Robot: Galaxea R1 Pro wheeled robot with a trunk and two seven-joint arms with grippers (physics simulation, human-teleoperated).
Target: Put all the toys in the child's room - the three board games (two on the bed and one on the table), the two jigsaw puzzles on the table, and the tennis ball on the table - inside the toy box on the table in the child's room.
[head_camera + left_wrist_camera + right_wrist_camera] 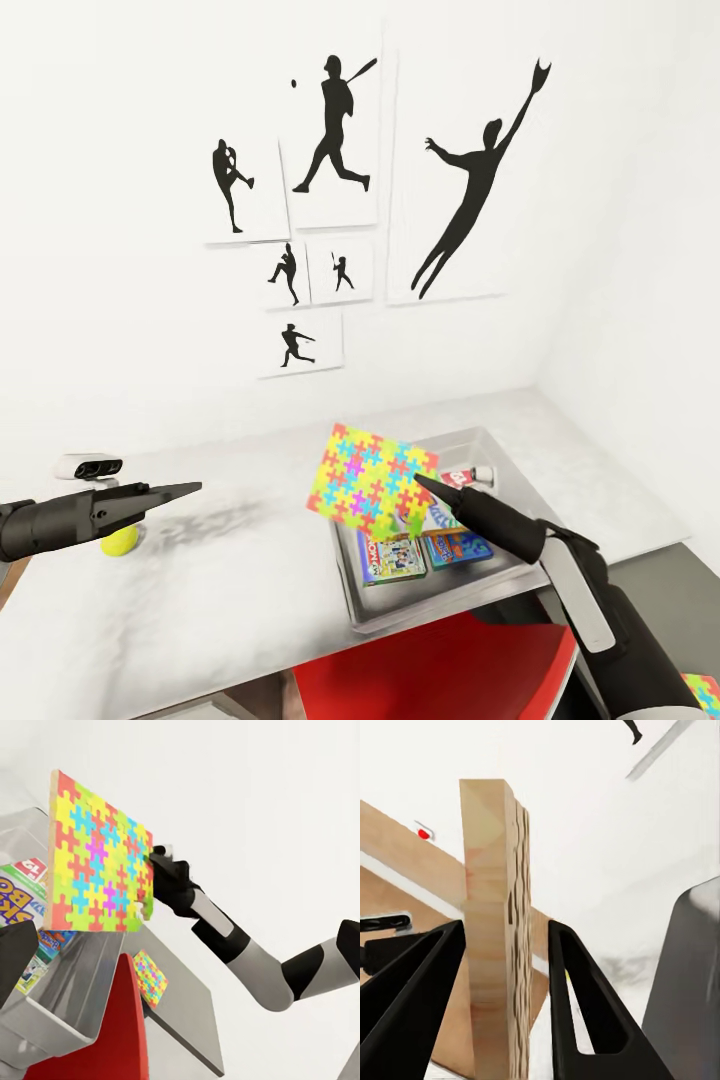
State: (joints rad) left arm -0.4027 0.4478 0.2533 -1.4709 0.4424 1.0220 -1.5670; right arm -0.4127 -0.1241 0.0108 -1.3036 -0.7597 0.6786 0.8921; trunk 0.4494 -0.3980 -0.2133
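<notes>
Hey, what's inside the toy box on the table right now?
Inside the toy box, board games lie flat on the bottom. The jigsaw puzzle, held tilted above it by the right gripper, covers part of the interior, so anything beneath there cannot be seen.

White table (200,590): toy box (500,445), tennis ball (120,542).

Jigsaw puzzle (371,475) above toy box (505,465), tennis ball (120,541) left.
</notes>
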